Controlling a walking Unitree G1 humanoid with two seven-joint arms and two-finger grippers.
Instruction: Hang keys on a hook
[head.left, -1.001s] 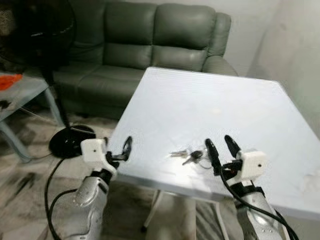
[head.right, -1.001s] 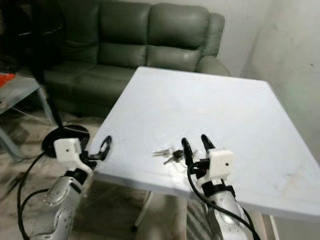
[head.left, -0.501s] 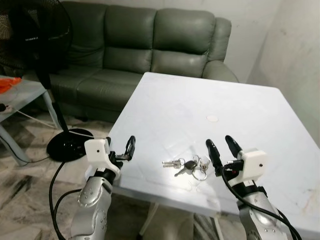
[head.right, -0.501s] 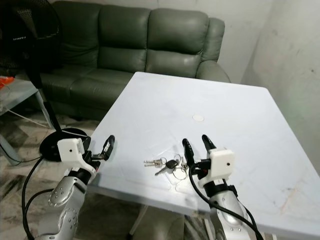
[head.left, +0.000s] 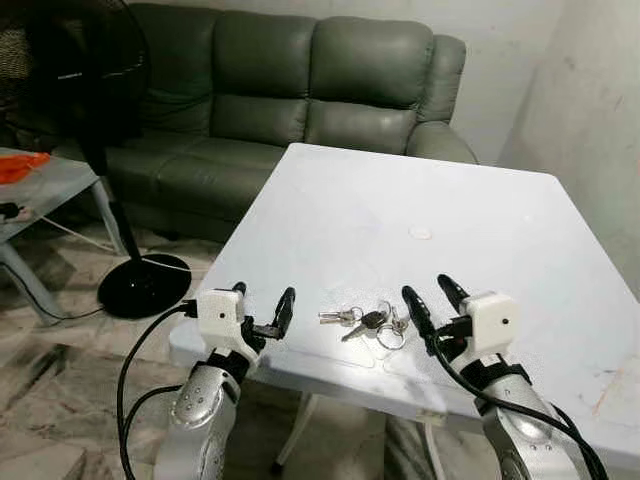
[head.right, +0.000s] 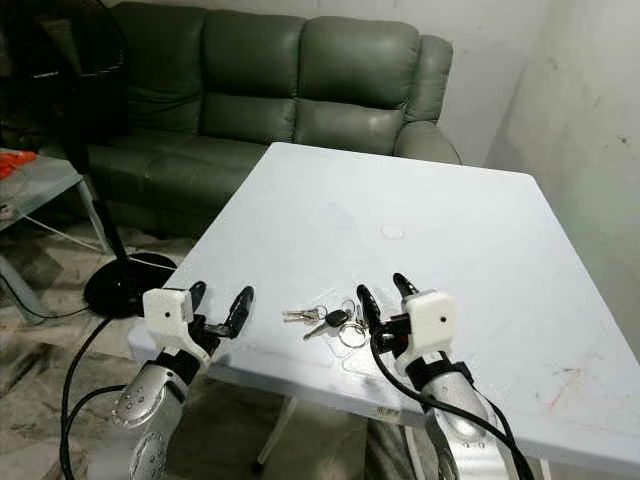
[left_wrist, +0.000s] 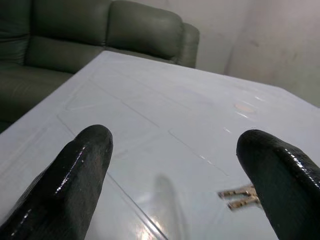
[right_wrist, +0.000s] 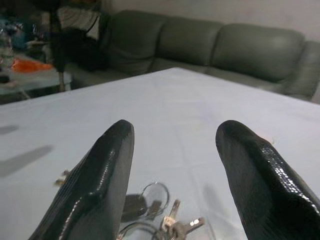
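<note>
A bunch of keys (head.left: 365, 320) on metal rings lies flat on the white table (head.left: 450, 200), close to its near edge. My right gripper (head.left: 425, 288) hovers open just right of the keys, fingers pointing over the table. In the right wrist view the keys (right_wrist: 155, 210) lie low between the two black fingers (right_wrist: 107, 170). My left gripper (head.left: 265, 295) is open over the table's near left corner, left of the keys. The left wrist view looks across the tabletop, with key tips (left_wrist: 242, 196) beside one finger (left_wrist: 275, 170).
A green sofa (head.left: 300, 70) stands behind the table. A black standing fan (head.left: 60, 60) with a round base (head.left: 145, 285) is at the left, beside a low side table (head.left: 40, 185) carrying something orange. A pale wall (head.left: 600, 120) runs along the right. A small round mark (head.left: 420, 233) sits mid-table.
The camera has shifted and the table edge now sits nearer. My left gripper has come from beside the table to over its near corner. The right gripper is closer to the keys.
</note>
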